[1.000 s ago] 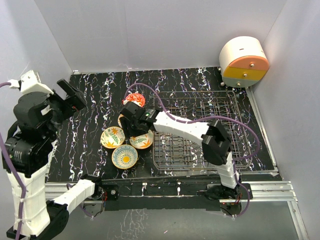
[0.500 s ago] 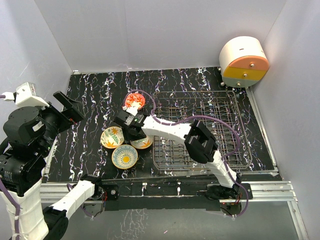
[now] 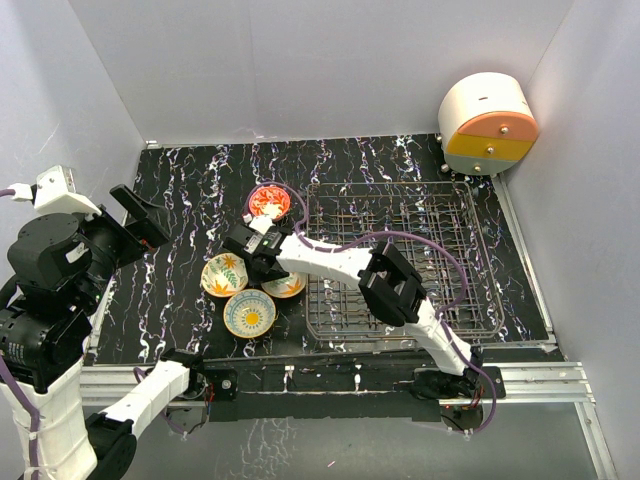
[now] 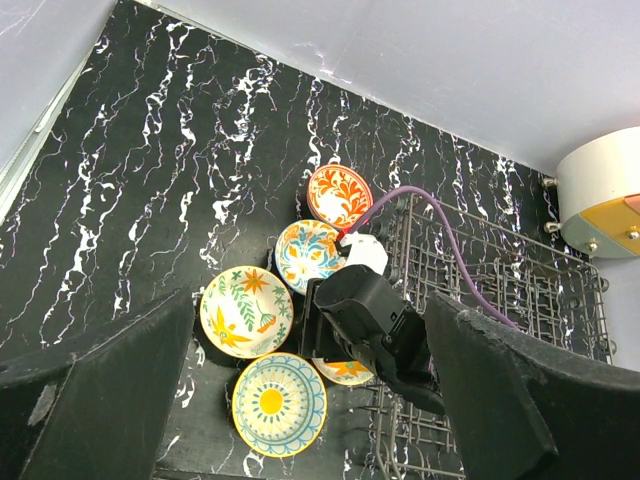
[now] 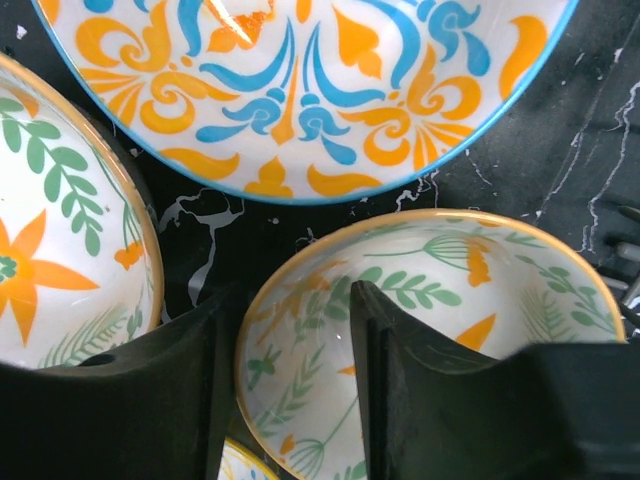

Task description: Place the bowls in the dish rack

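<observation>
Five painted bowls sit left of the dish rack [image 3: 400, 255]: a red one [image 3: 268, 201], a blue-and-orange one [image 4: 308, 252], a yellow leaf one [image 3: 225, 274], a sun-pattern one [image 3: 250, 313] and a green-leaf one [image 3: 287, 284]. My right gripper [image 3: 262, 260] is low over the cluster and open. In the right wrist view its jaws [image 5: 295, 300] straddle the left rim of the green-leaf bowl [image 5: 430, 290], one finger [image 5: 160, 390] outside, the other [image 5: 400, 400] inside. My left gripper [image 3: 140, 215] is open and empty, high at the left.
A white, orange and yellow round drawer unit [image 3: 487, 122] stands at the back right corner. The rack [image 4: 500, 290] has upright tines and low sides. Grey walls close the table on three sides. The right arm's purple cable [image 3: 400, 238] loops over the rack.
My right gripper has moved down onto the bowl cluster, its arm stretching lower over the rack. My left arm moved slightly toward the front a second ago, then stayed.
</observation>
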Motion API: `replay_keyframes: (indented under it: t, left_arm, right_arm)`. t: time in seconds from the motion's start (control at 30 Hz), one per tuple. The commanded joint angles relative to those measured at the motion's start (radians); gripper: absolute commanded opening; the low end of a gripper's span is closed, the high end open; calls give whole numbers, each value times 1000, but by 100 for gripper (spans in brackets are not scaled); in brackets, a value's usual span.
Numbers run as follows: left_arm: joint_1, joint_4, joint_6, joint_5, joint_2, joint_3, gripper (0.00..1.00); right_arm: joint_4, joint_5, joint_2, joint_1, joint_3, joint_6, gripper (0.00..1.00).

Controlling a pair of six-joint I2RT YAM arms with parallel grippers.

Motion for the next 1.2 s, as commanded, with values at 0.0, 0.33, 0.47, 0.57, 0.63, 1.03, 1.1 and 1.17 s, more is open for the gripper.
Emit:
replay_keyframes:
  t: [0.0,0.33,0.47,0.57,0.63,1.03,1.1,1.17]
  left_arm:
    - [-4,-14,16,14,4,23,97]
    - [-4,7,-11,22,-8,-19,97]
    - [-5,12,-10,22,-8,-22,97]
    - [-4,8,-6,20,-1,-12,97]
    - [-4,8,-5,23,3,-5,97]
    - [-3,18,-5,34,2,-13,97]
    - [-4,18,-1,36,8,-8,97]
    - [-3,20,6,41,12,-5,97]
  right_arm:
    - [7,74,9,7,53,-5,41]
    - [22,101,-63,13,-49,-12,10]
    - [-10,124,-89,17,-31,-22,8]
    - [-40,142,-125,22,1,-32,8]
    - [-41,140,-160,25,3,-37,8]
    - [61,44,-336,28,-1,-70,8]
    - [123,-1,-384,28,1,-104,8]
    - [173,-48,-428,21,3,-128,8]
